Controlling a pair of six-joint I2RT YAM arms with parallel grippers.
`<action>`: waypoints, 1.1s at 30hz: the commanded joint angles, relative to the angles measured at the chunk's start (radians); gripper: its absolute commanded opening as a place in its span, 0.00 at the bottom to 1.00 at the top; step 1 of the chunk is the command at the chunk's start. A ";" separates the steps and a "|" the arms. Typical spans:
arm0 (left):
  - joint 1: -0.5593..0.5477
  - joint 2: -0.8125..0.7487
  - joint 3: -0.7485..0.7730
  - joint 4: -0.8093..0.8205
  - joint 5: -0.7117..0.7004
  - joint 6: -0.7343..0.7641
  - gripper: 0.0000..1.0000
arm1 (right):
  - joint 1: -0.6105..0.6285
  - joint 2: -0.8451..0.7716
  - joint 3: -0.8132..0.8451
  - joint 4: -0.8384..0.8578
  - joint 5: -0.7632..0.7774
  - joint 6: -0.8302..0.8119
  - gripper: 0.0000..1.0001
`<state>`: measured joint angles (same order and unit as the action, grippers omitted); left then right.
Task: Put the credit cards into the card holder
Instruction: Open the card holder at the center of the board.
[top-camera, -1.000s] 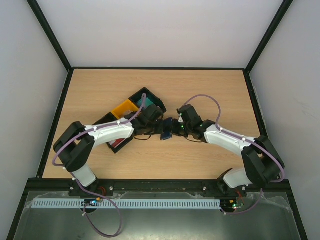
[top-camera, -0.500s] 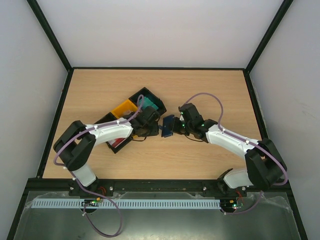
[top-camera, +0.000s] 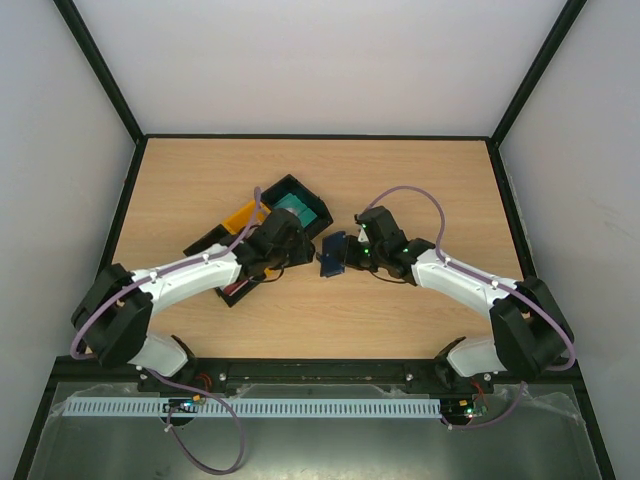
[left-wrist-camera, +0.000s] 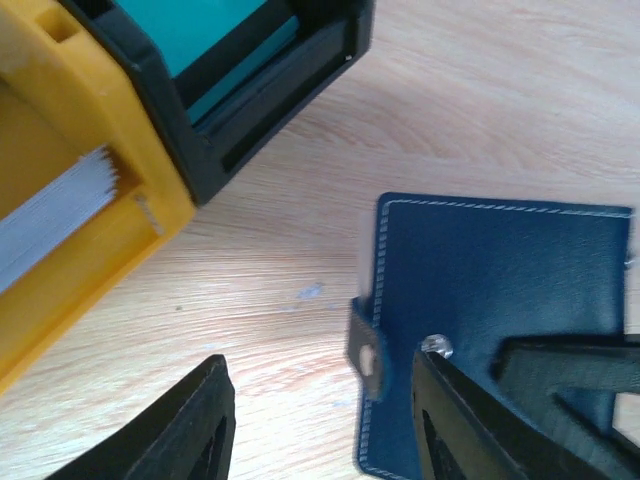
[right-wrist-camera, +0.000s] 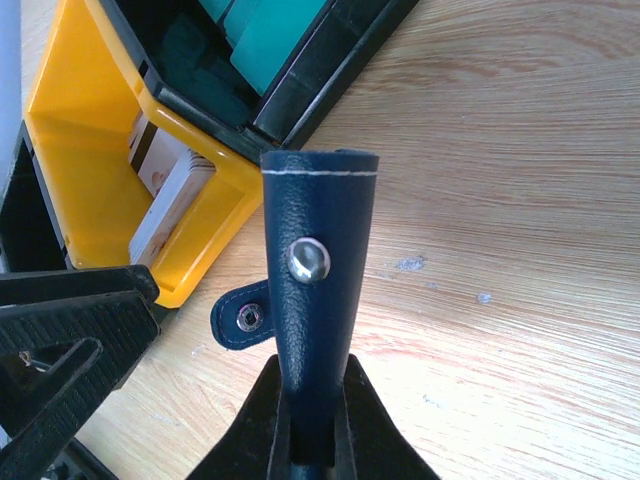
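Observation:
The card holder (top-camera: 333, 254) is a dark navy folded wallet with a snap tab. My right gripper (top-camera: 347, 255) is shut on it and holds it on edge over the table; in the right wrist view the holder (right-wrist-camera: 318, 230) stands between the jaws of the right gripper (right-wrist-camera: 312, 440), its tab hanging loose to the left. My left gripper (top-camera: 303, 252) is open and empty just left of the holder. In the left wrist view the left gripper (left-wrist-camera: 320, 430) straddles bare wood, with the holder (left-wrist-camera: 500, 270) beside its right finger. Whitish credit cards (left-wrist-camera: 50, 210) stand in the yellow tray (right-wrist-camera: 90, 130).
A row of joined trays lies left of the holder: a black tray (top-camera: 300, 208) with teal cards, the yellow tray (top-camera: 240, 215), and a black tray (top-camera: 238, 288) with red cards under my left arm. The trays' corner (left-wrist-camera: 200, 170) is close to my left gripper.
My left arm has swung its elbow out to the left and its gripper has drawn back from the holder. My right gripper has held the holder nearly still.

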<state>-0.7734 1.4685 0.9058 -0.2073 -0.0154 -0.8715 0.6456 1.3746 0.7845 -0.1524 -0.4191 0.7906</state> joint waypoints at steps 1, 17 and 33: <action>0.008 -0.004 -0.018 0.094 0.093 0.011 0.52 | -0.001 -0.005 0.006 0.020 -0.034 -0.011 0.02; 0.010 0.089 -0.042 0.120 0.156 0.023 0.22 | -0.001 0.004 -0.020 0.063 -0.104 0.010 0.02; 0.011 0.083 -0.055 0.143 0.157 0.042 0.02 | -0.001 0.044 -0.071 0.080 -0.071 -0.008 0.08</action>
<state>-0.7670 1.5517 0.8608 -0.0875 0.1333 -0.8406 0.6456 1.4021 0.7410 -0.0944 -0.5121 0.7929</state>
